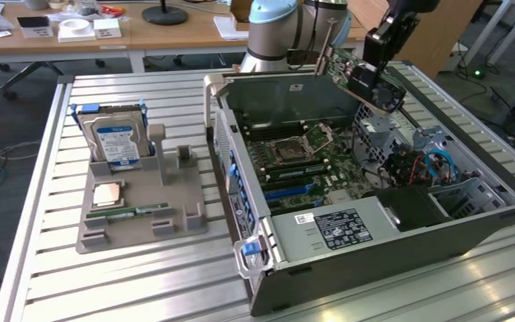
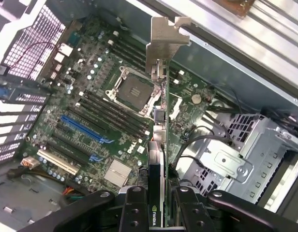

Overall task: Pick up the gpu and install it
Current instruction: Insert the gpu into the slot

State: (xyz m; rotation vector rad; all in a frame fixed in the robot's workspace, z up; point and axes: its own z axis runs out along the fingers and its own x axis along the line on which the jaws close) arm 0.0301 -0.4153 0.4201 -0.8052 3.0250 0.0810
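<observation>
One part of the job looks done: the pick-up. In the exterior view the gripper (image 1: pixel 375 57) holds the gpu (image 1: pixel 356 74) in the air, tilted, over the far rim of the open computer case (image 1: pixel 374 268). It is well apart from the grey holder (image 1: pixel 141 231) on the exterior view's left, where the hard drive (image 1: pixel 115 137) and the memory stick (image 1: pixel 131 210) sit. As far as I can tell the card touches no part of the motherboard (image 1: pixel 298 168), so the install is left to do.

In the wrist view the gripper (image 2: pixel 160 205) has its fingers (image 2: pixel 134 208) pinching the gpu (image 2: pixel 161 145), seen edge-on between them, with its metal bracket (image 2: pixel 166 41) at the far end. Under the card lies the motherboard (image 2: pixel 91 96), with the blue slot (image 2: pixel 83 129) bare and the processor socket (image 2: pixel 133 92) just beside the card's line. The card's edge runs across the line of that slot rather than along it, so I judge it neither aligned nor seated.
</observation>
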